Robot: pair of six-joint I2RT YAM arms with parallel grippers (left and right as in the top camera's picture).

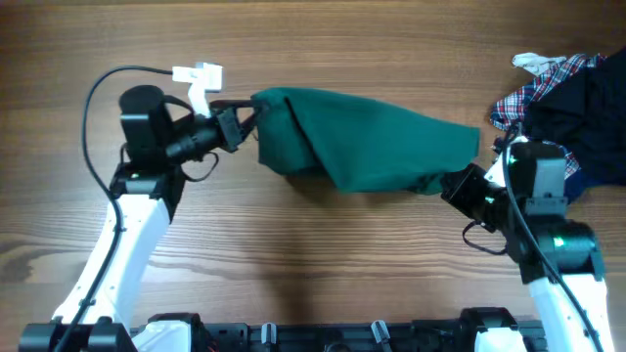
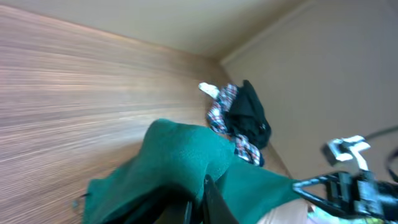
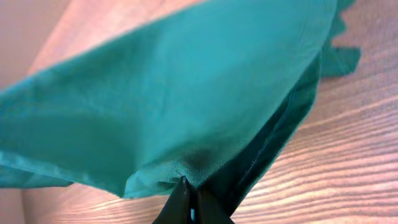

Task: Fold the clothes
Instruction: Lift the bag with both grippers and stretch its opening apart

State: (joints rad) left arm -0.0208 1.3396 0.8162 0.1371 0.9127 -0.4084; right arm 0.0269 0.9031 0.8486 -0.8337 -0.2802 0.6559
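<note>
The clothes, one plain dark green garment (image 1: 372,142), hang stretched between my two grippers above the middle of the table. My left gripper (image 1: 251,115) is shut on its left end; in the left wrist view the green cloth (image 2: 180,155) bunches over the closed fingers (image 2: 214,202). My right gripper (image 1: 445,186) is shut on the lower right corner. In the right wrist view the cloth (image 3: 186,93) spreads up and away from the pinched fingertips (image 3: 189,199), with a dark seam edge running down to them.
A red-white-blue plaid shirt (image 1: 533,88) and a dark navy garment (image 1: 587,108) lie heaped at the table's right edge, close behind my right arm; the heap (image 2: 239,121) also shows far off in the left wrist view. Bare wood table (image 1: 323,264) lies in front.
</note>
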